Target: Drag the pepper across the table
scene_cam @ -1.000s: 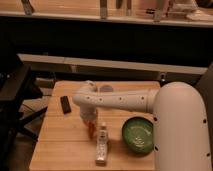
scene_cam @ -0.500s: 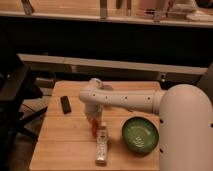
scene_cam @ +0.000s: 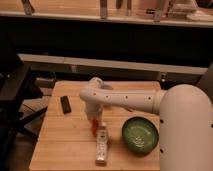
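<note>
You have the white arm (scene_cam: 150,100) filling the right side of the view, its thick body in the lower right corner and its forearm reaching left over the table (scene_cam: 60,145); the table is a light wooden top with plank stripes, seen from above. On its right half sits a green bowl (scene_cam: 140,135), just beside the arm's body; left of the bowl lies a clear bottle (scene_cam: 101,145) on its side, running toward the near edge. Near the left edge rests a black block (scene_cam: 65,104), well apart from the rest. Your gripper (scene_cam: 93,120) points down at the table's middle, right above the pepper (scene_cam: 94,129); the pepper shows as a small orange-red sliver just beyond the bottle's far end; whether the gripper touches it, you cannot tell.
</note>
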### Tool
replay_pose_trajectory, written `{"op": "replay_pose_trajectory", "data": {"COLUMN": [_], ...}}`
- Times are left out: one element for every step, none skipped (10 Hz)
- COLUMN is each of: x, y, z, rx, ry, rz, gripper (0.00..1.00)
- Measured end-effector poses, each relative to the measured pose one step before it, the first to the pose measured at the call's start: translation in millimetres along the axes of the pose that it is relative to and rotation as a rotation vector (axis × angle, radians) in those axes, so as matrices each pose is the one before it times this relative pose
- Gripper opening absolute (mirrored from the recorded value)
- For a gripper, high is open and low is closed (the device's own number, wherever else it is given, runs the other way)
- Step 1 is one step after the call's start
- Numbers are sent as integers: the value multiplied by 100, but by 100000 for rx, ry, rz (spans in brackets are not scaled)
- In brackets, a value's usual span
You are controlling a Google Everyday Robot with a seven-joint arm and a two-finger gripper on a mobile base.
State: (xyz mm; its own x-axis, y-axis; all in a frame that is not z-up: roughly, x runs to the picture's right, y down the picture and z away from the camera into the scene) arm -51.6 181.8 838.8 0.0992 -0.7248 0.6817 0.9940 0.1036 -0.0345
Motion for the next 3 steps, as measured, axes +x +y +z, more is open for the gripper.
{"op": "replay_pose_trajectory", "data": {"x": [122,118,213], "y": [-44,-185,1], "z": [-18,-2,-28], "rx": [103,20,110], "ry": [-75,10,-24], "rz": [104,-9,172], "gripper": [0,0,0]}}
